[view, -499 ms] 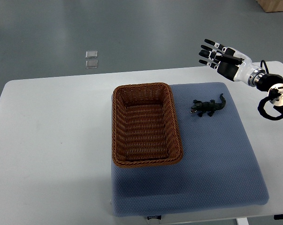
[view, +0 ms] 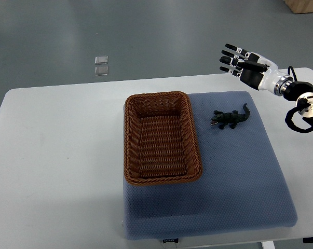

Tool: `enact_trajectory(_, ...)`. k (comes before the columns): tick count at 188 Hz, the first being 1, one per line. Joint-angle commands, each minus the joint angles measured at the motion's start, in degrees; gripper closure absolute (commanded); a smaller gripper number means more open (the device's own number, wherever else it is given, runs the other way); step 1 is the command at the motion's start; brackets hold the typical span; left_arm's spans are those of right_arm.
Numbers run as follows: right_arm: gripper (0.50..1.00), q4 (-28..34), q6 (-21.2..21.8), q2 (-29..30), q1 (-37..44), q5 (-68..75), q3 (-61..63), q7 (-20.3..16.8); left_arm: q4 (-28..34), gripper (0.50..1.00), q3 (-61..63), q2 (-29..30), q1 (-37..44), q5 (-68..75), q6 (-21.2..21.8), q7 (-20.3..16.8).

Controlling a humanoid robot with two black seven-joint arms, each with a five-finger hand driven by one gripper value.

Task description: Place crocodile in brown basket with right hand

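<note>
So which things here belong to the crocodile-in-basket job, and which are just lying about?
Job: toy crocodile, brown wicker basket, right hand, open.
Lying about: blue mat, white table, two small clear squares on the floor, cardboard box corner at top right.

One camera looks steeply down from the robot's side over the table (view: 57, 155)

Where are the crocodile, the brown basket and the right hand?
crocodile (view: 228, 119), top view, on its back.
brown basket (view: 162, 179), top view, on its near rim.
right hand (view: 249, 70), top view, on its palm.
</note>
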Motion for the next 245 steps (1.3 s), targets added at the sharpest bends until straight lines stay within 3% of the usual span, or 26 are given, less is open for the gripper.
enact_trajectory(1, 0.568, 0.00, -0.36, -0.06, 0.07, -1.78, 0.00, 0.25, -0.08, 0.500, -0.13, 0.00, -0.75, 0.00, -0.01, -0.06)
enact_trajectory(143, 0.570, 0.09, -0.28, -0.23, 2.26, -29.03, 0.00, 9.31, 0.01, 0.500, 0.13, 0.00, -0.75, 0.00, -0.01, -0.06)
enact_trajectory(181, 0.570, 0.27, -0.36, -0.41, 2.44, -31.40, -0.26, 9.31, 0.01, 0.500, 0.13, 0.00, -0.75, 0.00, -0.01, -0.06)
enact_trajectory(245, 0.568, 0.44, -3.70, -1.11, 2.70, -59.69, -0.08, 10.36, -0.08, 0.500, 0.13, 0.00, -0.75, 0.00, -0.01, -0.06)
